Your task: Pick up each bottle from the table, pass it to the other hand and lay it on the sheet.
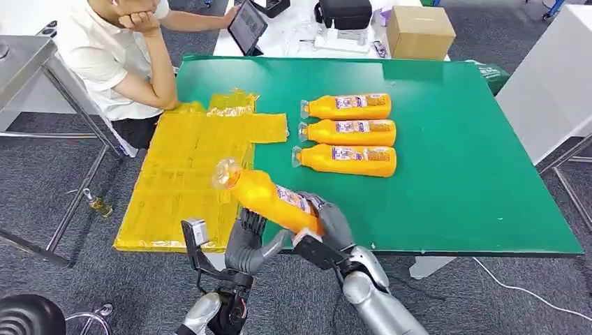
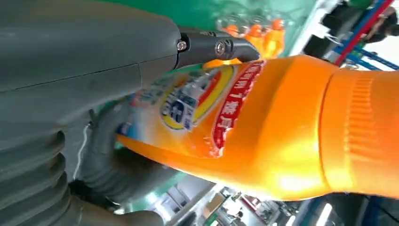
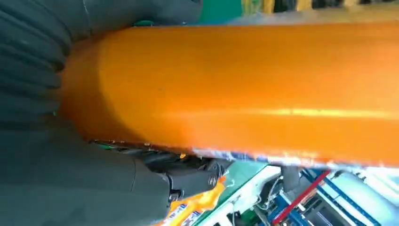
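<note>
Green-topped table (image 1: 447, 195) on grey carpet, a white bench with a cardboard box (image 1: 420, 31) and a tablet (image 1: 247, 26) behind it. Seated at the far left corner, a person in a white shirt (image 1: 115, 49), elbow on the table edge. Spread over the table's left part and hanging past its near edge, a yellow sheet (image 1: 178, 174), crinkled at its far end. In a row near the table's middle, three orange bottles (image 1: 347, 132) on their sides, caps toward the sheet, close beside one another. Raised above the near edge, a fourth orange bottle (image 1: 269, 197), tilted, clear cap end over the sheet's near right corner. Clamped around that bottle's base end, the right hand (image 1: 328, 222), fingers wrapped over the label. Beneath the bottle's middle, the left hand (image 1: 248, 244), fingers (image 2: 219, 47) curled up against the label and the thumb (image 2: 117, 165) pressed to the underside.
</note>
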Motion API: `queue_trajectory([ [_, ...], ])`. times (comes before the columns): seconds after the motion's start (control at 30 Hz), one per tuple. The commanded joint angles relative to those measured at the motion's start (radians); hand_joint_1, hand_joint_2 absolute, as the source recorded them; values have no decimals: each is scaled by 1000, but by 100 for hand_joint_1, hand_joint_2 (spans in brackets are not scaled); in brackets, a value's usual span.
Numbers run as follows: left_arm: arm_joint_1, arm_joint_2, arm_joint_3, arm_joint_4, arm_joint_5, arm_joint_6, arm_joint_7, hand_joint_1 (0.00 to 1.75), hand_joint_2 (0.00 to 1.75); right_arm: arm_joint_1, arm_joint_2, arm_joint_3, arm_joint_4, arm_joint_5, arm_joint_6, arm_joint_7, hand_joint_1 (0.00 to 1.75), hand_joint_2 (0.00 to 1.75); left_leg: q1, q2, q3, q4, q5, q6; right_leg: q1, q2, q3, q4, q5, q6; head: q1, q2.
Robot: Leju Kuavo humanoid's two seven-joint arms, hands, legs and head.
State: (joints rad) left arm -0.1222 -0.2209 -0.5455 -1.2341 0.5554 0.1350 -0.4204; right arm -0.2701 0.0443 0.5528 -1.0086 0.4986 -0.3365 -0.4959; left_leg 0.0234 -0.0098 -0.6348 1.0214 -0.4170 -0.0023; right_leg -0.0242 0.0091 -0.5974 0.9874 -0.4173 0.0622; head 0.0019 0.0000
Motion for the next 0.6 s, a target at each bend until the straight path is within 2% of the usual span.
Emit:
queue_trajectory([
  [0.03,-30,31,-37,-9,-28,46,-17,0,175,-40,9,114,97,14,5,-27,171,175,0,1,4,-1,-1,1,1,0,4,-1,-1,-2,0,0],
  [0.1,-43,23,-25,8,-16,50,-25,0,175,-34,5,158,82,22,22,-40,166,175,0,1,4,-1,-1,1,1,0,4,-1,-1,-3,0,0],
  [0.13,-48,20,-24,9,-15,49,-27,0,175,-32,8,167,79,21,27,-42,171,175,0,2,5,-1,-1,1,1,0,5,-1,-1,-3,0,0],
  [0.23,-51,19,-24,8,-15,49,-26,0,175,-31,10,169,77,20,26,-41,171,175,0,1,4,-1,-1,1,1,-1,3,-1,-1,-3,0,0],
  [0.3,-52,15,-22,5,-13,51,-43,0,175,-32,2,190,71,-9,79,-44,166,175,0,1,5,-1,-1,1,1,-1,4,-1,-1,-4,0,0],
  [0.53,-78,3,-12,48,-4,57,-50,0,175,-21,-12,245,50,-15,101,-69,175,175,0,-1,4,-1,-1,2,1,-3,4,-1,-1,-3,0,0],
  [0.57,-81,0,-10,55,-2,58,-51,0,175,-22,-15,252,48,-13,100,-75,169,175,0,-1,3,-1,-1,1,1,-2,3,-1,-1,-2,0,0],
  [0.6,-86,-4,-7,61,11,38,-57,56,175,-23,-14,258,50,-23,111,-79,171,175,0,0,4,-1,-1,2,1,-2,5,-1,-1,-3,0,0],
])
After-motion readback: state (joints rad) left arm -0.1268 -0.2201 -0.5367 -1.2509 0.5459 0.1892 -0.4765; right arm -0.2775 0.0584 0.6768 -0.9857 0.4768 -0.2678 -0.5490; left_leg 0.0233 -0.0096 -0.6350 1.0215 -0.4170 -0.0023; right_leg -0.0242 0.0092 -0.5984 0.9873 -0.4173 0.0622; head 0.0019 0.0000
